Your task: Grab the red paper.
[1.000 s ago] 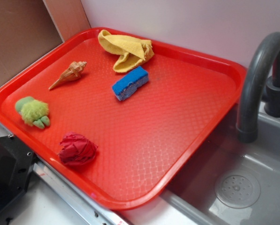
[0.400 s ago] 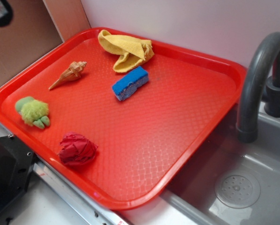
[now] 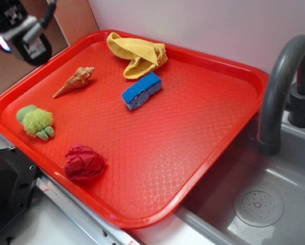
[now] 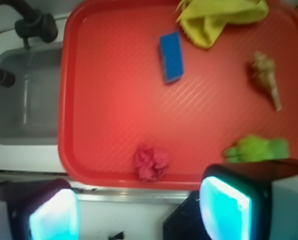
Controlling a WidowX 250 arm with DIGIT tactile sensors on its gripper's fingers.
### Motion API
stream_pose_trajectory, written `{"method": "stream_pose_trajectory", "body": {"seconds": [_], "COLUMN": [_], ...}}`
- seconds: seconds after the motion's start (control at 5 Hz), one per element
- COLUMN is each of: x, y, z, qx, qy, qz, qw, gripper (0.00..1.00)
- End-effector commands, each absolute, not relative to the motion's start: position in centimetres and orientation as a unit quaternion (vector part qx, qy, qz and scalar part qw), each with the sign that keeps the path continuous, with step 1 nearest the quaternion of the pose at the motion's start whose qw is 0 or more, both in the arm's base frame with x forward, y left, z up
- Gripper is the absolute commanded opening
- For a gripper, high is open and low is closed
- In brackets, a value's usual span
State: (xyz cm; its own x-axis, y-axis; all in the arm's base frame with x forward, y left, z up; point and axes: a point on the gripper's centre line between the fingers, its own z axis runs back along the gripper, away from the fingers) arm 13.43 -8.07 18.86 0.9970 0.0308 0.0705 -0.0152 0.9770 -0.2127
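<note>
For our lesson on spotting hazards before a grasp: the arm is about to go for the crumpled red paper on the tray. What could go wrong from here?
1. The red paper nearly matches the red tray in colour, so its outline may be misjudged.
2. It lies close to the tray's near rim, so a descending finger might strike the rim.
3. The green plush lies nearby and could be nudged on approach.

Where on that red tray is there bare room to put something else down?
The widest bare stretch of the red tray runs from the blue sponge to the rim beside the sink and faucet. A smaller gap lies between the sponge and the red paper. The far-left side is crowded: seashell, green plush.
</note>
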Motion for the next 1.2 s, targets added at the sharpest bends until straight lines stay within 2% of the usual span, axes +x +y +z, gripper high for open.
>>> {"method": "stream_pose_trajectory", "body": {"seconds": [0.0, 0.2, 0.4, 0.6, 1.0], "x": [13.3, 14.0, 14.3, 13.9, 11.7], "y": [-8.7, -8.7, -9.2, -9.3, -8.9], "z": [13.6, 11.0, 8.9, 6.4, 2.5], "qx": [-0.106, -0.082, -0.08, -0.103, -0.105], "qy": [0.022, 0.035, 0.058, 0.091, 0.16], "qz": [0.025, 0.042, 0.037, 0.031, 0.058], "qw": [0.994, 0.995, 0.994, 0.99, 0.98], "gripper": [1.0, 1.0, 1.0, 1.0, 1.0]}}
